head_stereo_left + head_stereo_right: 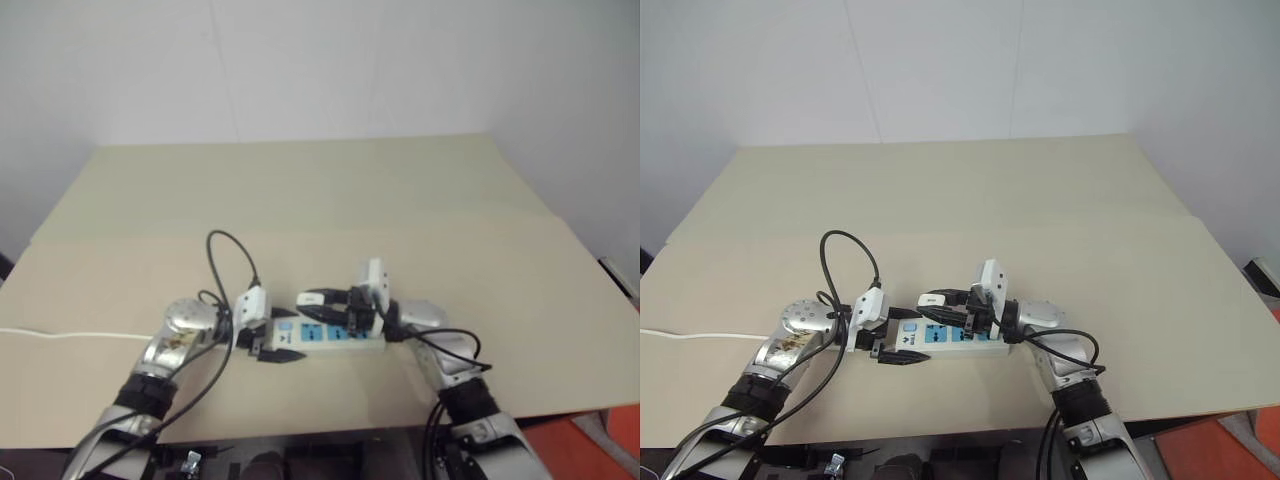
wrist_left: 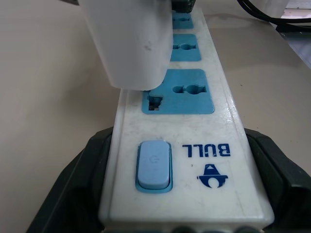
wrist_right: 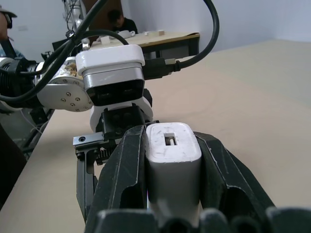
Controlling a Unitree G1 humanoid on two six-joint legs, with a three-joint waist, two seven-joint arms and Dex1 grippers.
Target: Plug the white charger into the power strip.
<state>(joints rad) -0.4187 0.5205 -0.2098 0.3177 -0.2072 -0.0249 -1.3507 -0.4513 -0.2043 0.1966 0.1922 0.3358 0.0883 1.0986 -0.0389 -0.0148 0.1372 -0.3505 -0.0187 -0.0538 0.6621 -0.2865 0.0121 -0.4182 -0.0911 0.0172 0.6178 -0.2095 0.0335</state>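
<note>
The power strip (image 1: 325,337) lies on the tan desk (image 1: 330,190), near its front edge. The left gripper (image 1: 277,347) has its black jaws clenched on the switch end of the strip. The right gripper (image 1: 940,300) has its jaws tight on the white charger (image 3: 173,165) and holds it just over the strip. The head views make the charger look very small. The left wrist view shows more: the charger (image 2: 131,41) hangs right above the first blue socket (image 2: 178,92), beside the blue switch (image 2: 154,165). The right wrist view shows a small slot in the charger's end, and a person far behind.
</note>
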